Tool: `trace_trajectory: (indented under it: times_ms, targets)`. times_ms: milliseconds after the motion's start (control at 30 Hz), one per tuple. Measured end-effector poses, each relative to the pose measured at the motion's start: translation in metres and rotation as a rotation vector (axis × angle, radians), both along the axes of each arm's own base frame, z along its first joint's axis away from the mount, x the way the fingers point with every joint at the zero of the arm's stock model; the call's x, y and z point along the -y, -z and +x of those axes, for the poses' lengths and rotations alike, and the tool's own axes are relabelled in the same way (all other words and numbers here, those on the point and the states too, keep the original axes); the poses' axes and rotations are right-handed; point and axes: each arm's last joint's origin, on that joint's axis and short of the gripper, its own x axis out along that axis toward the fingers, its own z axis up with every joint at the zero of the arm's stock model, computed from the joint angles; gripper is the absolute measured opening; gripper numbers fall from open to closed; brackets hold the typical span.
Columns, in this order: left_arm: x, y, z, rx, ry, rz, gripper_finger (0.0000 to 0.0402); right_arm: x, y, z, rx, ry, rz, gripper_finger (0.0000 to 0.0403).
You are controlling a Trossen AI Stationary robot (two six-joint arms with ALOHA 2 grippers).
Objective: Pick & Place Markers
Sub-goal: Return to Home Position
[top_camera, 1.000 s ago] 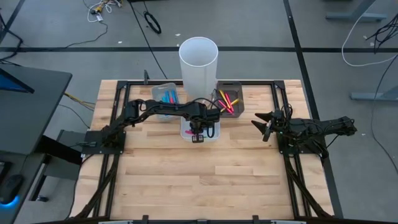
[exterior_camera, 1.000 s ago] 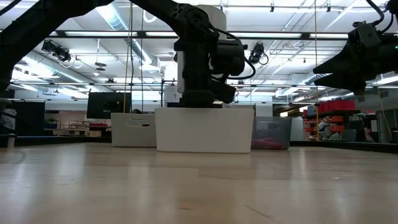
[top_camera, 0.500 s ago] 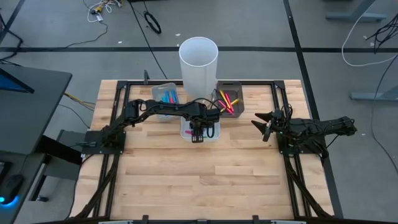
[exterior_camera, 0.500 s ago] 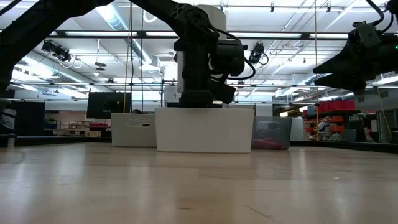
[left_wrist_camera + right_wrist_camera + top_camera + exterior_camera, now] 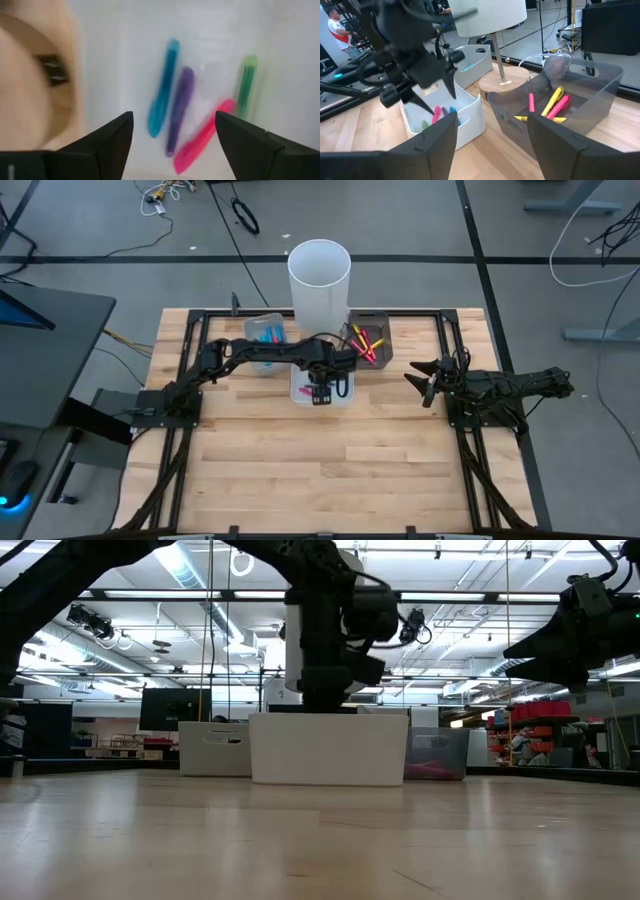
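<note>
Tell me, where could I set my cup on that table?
Free: the bare wood of the table between the left arm and right arm. Crowded: around the clear bin, grey bin, white cylinder, and the left hand above the white bin.

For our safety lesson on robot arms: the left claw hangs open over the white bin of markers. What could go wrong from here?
1. The left claw hangs open, low over the white bin; pulling back sideways before lifting, it might catch the wall and tip out the markers.
2. Its arm runs close by the tall cylinder and grey bin; a wide swing might knock either.
The right claw waits at the right of the table.
</note>
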Motion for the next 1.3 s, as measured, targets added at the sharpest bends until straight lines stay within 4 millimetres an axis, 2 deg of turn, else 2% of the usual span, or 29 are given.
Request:
trace_trajectory:
  times_ms: [200,367,733,900,1167,1300]
  targets:
    - [-0.002,-0.032,0.005,0.027,-0.009,0.05,0.0288,0.0,0.0,0.0,0.0,0.0,0.0,0.0242]
    - [0.004,-0.057,0.001,0.015,0.003,0.036,0.0288,0.0,0.0,0.0,0.0,0.0,0.0,0.0242]
    - [0.041,-0.122,-0.027,0.115,0.0,0.019,0.0288,0.0,0.0,0.0,0.0,0.0,0.0,0.0242]
    - [0.048,-0.139,-0.051,0.241,-0.019,-0.019,0.0288,0.0,0.0,0.0,0.001,0.0,0.001,0.0242]
    - [0.049,-0.139,-0.123,0.38,-0.047,-0.066,0.0288,0.0,0.0,0.0,0.001,0.0,0.0,0.0242]
    - [0.05,-0.143,-0.158,0.515,-0.044,-0.06,0.0288,0.0,0.0,0.0,0.001,0.0,0.0,0.0242]
